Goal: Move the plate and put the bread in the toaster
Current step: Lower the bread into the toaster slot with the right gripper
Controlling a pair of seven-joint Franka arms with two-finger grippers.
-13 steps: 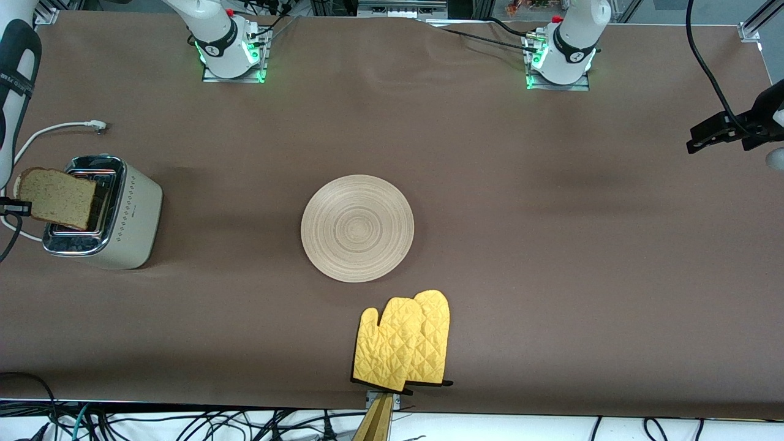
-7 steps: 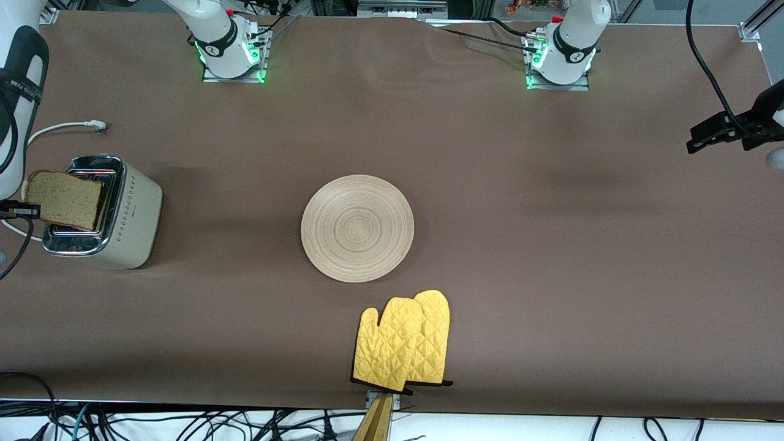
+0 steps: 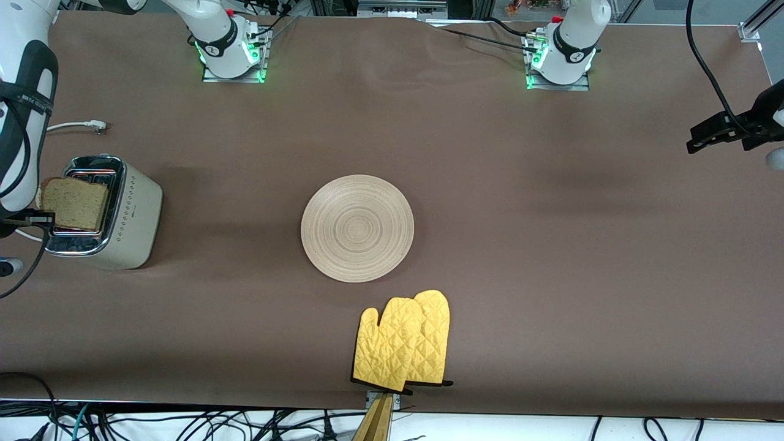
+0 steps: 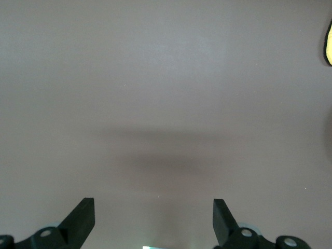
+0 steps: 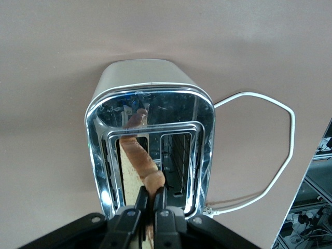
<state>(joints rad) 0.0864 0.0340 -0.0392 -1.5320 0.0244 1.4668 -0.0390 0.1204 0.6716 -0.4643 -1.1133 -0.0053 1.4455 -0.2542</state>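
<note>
**While my right claw pinches the bread, slice sits partway into a toaster slot**

While I watch from the front view, my right arm comes down along the right arm's end of the table, wrist pointing down over the toaster (image 3: 104,211). Right gripper (image 5: 153,199) is clamped tight on the bread (image 3: 75,203), fingers pinching the crust edge. In the right wrist view the slice (image 5: 136,161) hangs edge-on below the fingers, lower part inside one of the two slots, upper part still above the chrome top. Other slot looks bare. Bread stands roughly upright, slightly tilted in the front view.

Toaster stands on the brown table (image 3: 490,153) at the right arm's end, white cord (image 5: 270,150) looping out beside it.

My left arm waits, reaching out past the left arm's end of the table, forearm roughly level. Left gripper (image 4: 153,218) has its fingers spread wide, nothing between them, hovering over bare tablecloth with its shadow underneath.

Plate (image 3: 357,228) lies flat mid-table, well apart from the toaster, nothing on it. Yellow oven mitts (image 3: 403,340) lie nearer to the front camera than the plate, just beside it but not touching, at the table's edge. A sliver of yellow mitt shows at the rim of the left wrist view.
</note>
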